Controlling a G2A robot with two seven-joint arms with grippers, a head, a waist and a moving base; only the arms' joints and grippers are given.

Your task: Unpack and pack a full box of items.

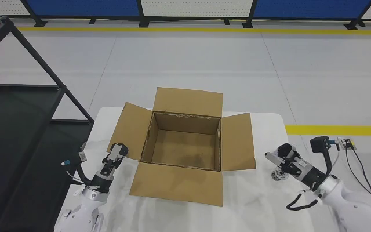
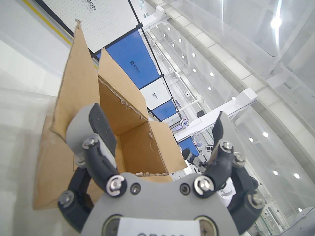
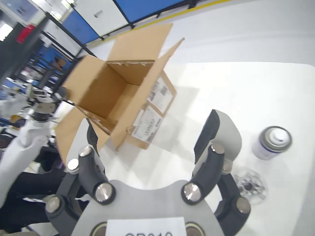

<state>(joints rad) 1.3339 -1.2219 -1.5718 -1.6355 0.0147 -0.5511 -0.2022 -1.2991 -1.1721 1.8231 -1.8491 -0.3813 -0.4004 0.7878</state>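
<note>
Top view: open box between left jaws and right jaws, both pairs spread.

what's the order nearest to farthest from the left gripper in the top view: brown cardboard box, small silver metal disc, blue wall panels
From the left gripper:
1. Brown cardboard box: its side flap lies right beside the gripper.
2. Small silver metal disc: on the box's far side.
3. Blue wall panels: beyond the floor, at the back.

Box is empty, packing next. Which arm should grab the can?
Right. The can and metal disc sit beside the open right tool; the left tool is on the far side of the box.
</note>
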